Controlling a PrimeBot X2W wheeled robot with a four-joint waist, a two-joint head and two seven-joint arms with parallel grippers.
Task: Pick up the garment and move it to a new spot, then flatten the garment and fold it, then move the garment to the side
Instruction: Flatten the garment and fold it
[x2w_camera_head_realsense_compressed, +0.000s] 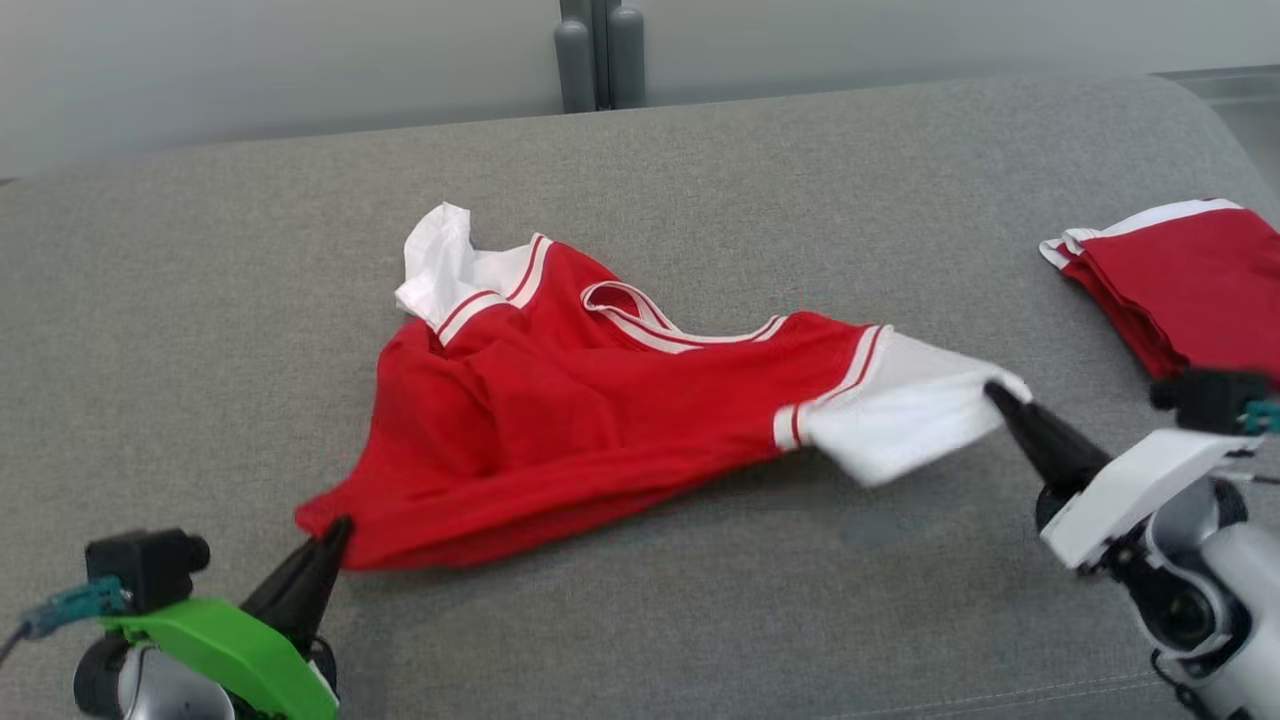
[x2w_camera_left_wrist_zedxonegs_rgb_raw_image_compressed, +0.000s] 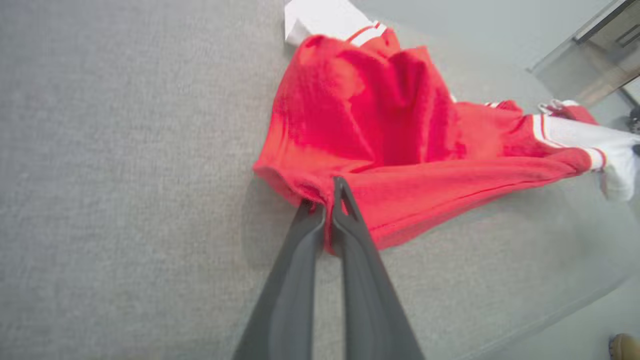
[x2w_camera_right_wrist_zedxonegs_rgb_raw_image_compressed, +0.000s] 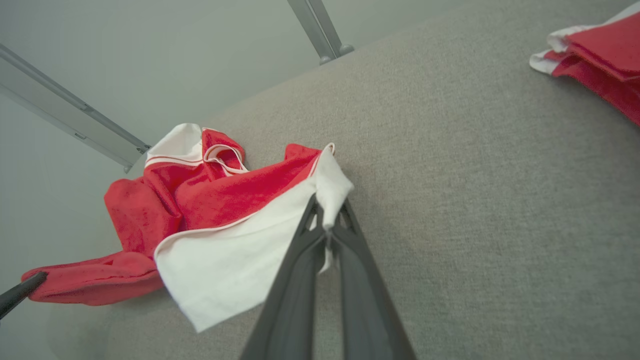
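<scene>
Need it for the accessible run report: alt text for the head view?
A crumpled red and white garment lies on a grey padded surface, gripped at both ends: the left end effector shut on its red corner, the right end effector on a white sleeve. A folded red stack sits at far right.

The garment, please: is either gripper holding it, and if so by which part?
Both hold the garment: the left gripper pinches its red bottom corner, the right gripper the end of its white sleeve.
</scene>
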